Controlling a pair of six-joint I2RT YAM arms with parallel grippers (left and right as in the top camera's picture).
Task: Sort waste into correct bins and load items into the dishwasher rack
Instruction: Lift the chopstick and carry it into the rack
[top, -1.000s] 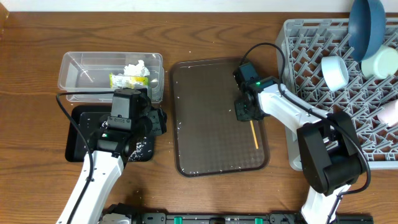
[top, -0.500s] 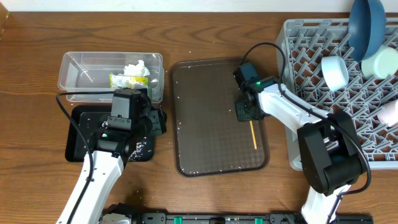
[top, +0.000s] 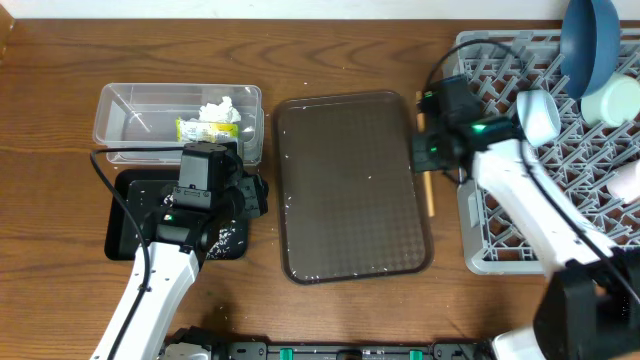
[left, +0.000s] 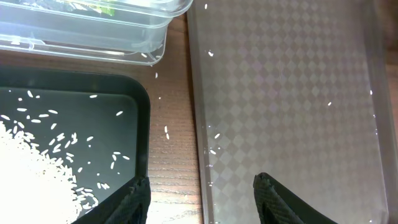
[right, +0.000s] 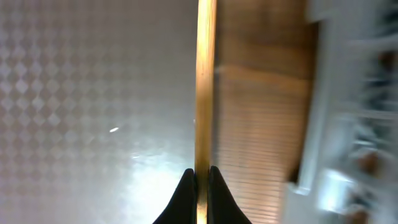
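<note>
My right gripper is shut on the thin wooden chopstick, held above the right edge of the brown serving tray, beside the grey dishwasher rack. In the right wrist view the chopstick runs up from the closed fingers. The dark blue plate, white bowl, mint-green bowl and pink cup sit in the rack. My left gripper is open and empty between the black tray holding rice and the serving tray. The clear tub holds the wrapper and tissue.
The brown serving tray lies in the middle with a few stray rice grains on it. More grains lie on the wood between it and the black tray. The rack's left edge is blurred in the right wrist view.
My right gripper has lifted the chopstick off the serving tray and carried it right and slightly back, to the tray's right edge near the rack. The left arm has not moved.
</note>
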